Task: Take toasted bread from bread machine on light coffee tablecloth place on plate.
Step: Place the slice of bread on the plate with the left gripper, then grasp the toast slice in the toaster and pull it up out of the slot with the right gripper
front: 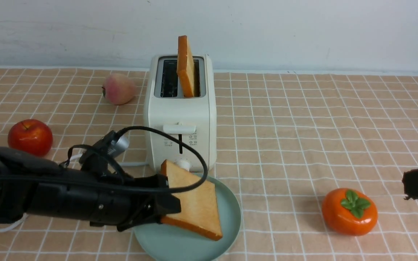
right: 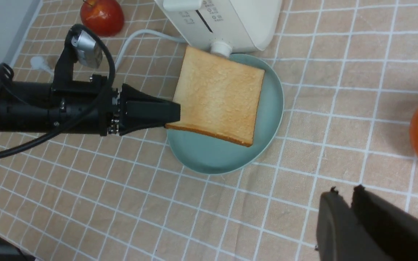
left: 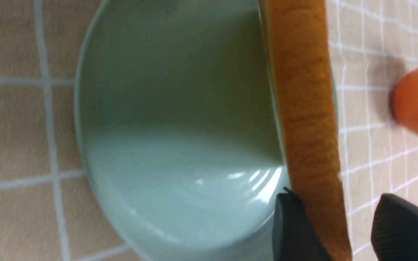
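Two golden-tan square toast slices: the tilted slice [front: 192, 197] sits over the round mint-teal plate [front: 180, 243], lower centre, between the parted jaws of the left tool [left: 336, 197]; the upright slice [front: 186, 65] stands in the cream-white toaster [front: 180, 112]; the right tool [right: 345, 190] is nearly together

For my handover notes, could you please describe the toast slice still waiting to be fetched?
Find the cream toaster mid-cloth. The slice stands upright in its right-hand slot, unlike the other slice lying tilted over the teal plate.

Golden toast [front: 191, 199] tilts over the mint plate [front: 180, 243], six o'clock of the cream toaster [front: 180, 116]; a second slice [front: 186, 69] stands in its slot.
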